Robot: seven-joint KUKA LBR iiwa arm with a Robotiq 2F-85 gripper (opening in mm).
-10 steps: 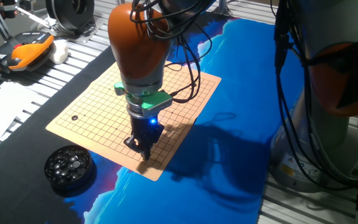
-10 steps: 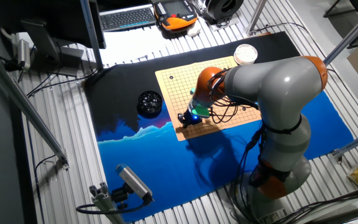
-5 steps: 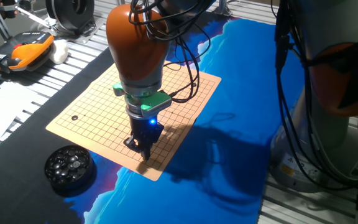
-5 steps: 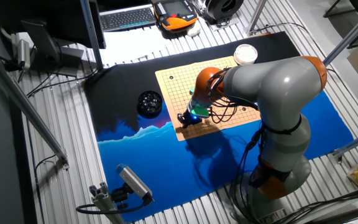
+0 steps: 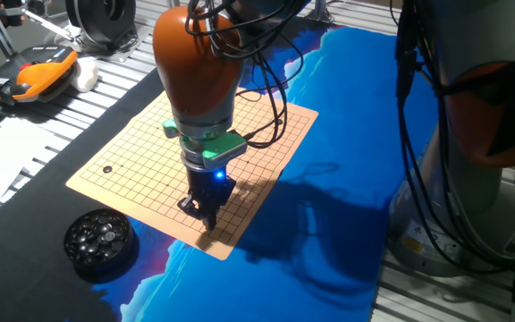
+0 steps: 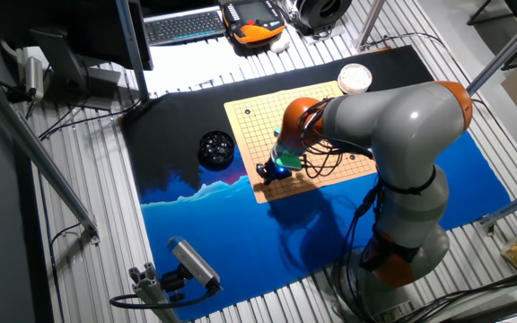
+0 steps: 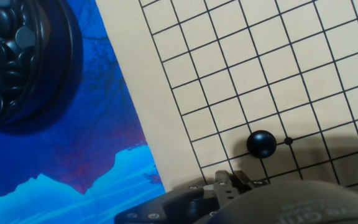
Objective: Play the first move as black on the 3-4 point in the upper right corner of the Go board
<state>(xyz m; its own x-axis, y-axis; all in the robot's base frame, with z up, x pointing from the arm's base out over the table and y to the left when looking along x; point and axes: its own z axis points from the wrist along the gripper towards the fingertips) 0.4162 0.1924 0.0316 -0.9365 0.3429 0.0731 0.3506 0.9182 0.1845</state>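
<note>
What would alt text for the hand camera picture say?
A single black stone sits on a line crossing of the tan Go board, beside a small star-point dot. A bowl of black stones rests on the blue mat at upper left.

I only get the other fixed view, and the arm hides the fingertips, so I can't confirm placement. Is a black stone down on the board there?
Observer: Yes. The hand view shows a round black stone lying on an intersection of the tan gridded Go board.
Operator: Near a star point?
Observer: One line beside the star dot.
Operator: Is the gripper touching it?
Observer: Yes, the gripper still holds the stone.
</note>
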